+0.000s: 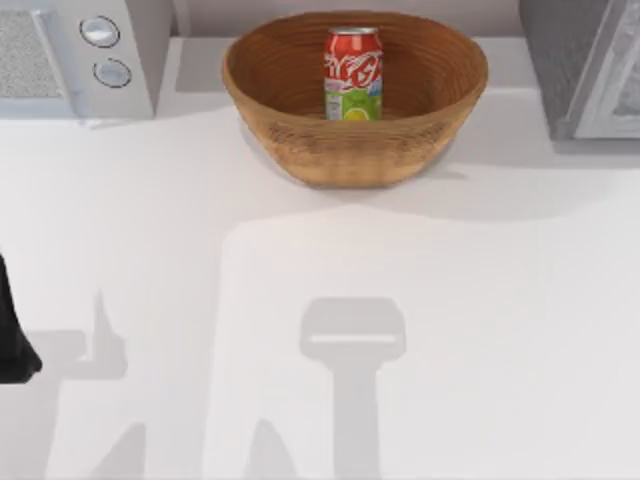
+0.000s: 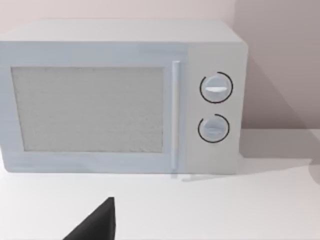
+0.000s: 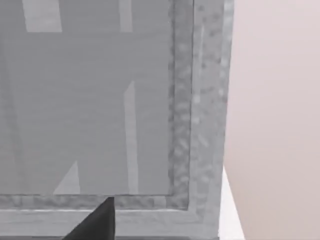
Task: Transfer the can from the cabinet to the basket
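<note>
The red can [image 1: 353, 72] stands upright inside the brown wicker basket [image 1: 300, 150] at the back middle of the table, touched by neither gripper. The dark grey speckled cabinet [image 1: 556, 62] stands at the back right, and its pale framed door [image 3: 95, 100] is seen from close in the right wrist view. My left arm [image 1: 12, 335] is parked low at the table's left edge, far from the basket. A dark tip of my left gripper [image 2: 97, 226] shows in the left wrist view. A dark tip of my right gripper [image 3: 97, 225] faces the cabinet door.
A white appliance with two round knobs [image 1: 100, 50] stands at the back left, and it faces the left wrist camera [image 2: 125, 95]. The white tabletop [image 1: 330, 300] stretches in front of the basket, crossed by arm shadows.
</note>
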Controlling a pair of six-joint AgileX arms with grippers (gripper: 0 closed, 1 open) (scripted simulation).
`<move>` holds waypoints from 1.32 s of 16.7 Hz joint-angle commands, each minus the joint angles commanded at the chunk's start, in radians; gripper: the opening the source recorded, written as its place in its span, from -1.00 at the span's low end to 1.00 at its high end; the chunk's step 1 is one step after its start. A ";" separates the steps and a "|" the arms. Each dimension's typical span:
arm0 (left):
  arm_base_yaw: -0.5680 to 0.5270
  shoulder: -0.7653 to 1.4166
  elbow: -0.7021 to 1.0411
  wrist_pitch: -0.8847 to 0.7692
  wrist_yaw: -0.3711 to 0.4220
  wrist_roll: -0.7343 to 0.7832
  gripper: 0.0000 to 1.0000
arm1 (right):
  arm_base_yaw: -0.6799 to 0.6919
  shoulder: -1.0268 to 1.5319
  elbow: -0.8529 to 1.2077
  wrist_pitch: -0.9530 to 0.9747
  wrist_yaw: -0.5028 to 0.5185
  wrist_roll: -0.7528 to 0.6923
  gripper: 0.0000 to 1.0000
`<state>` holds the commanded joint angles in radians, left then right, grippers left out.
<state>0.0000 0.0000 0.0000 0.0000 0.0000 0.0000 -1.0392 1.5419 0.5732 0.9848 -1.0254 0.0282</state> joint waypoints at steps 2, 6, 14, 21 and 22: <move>0.000 0.000 0.000 0.000 0.000 0.000 1.00 | -0.008 -0.010 0.131 -0.152 -0.009 0.000 1.00; 0.000 0.000 0.000 0.000 0.000 0.000 1.00 | -0.015 -0.053 0.441 -0.522 -0.019 0.001 1.00; 0.000 0.000 0.000 0.000 0.000 0.000 1.00 | -0.010 -0.164 1.020 -1.208 -0.015 0.001 1.00; 0.000 0.000 0.000 0.000 0.000 0.000 1.00 | -0.002 -0.203 1.168 -1.367 -0.006 0.001 1.00; 0.000 0.000 0.000 0.000 0.000 0.000 1.00 | -0.002 -0.203 1.168 -1.367 -0.006 0.001 1.00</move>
<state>0.0000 0.0000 0.0000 0.0000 0.0000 0.0000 -1.0410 1.3389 1.7413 -0.3824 -1.0316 0.0287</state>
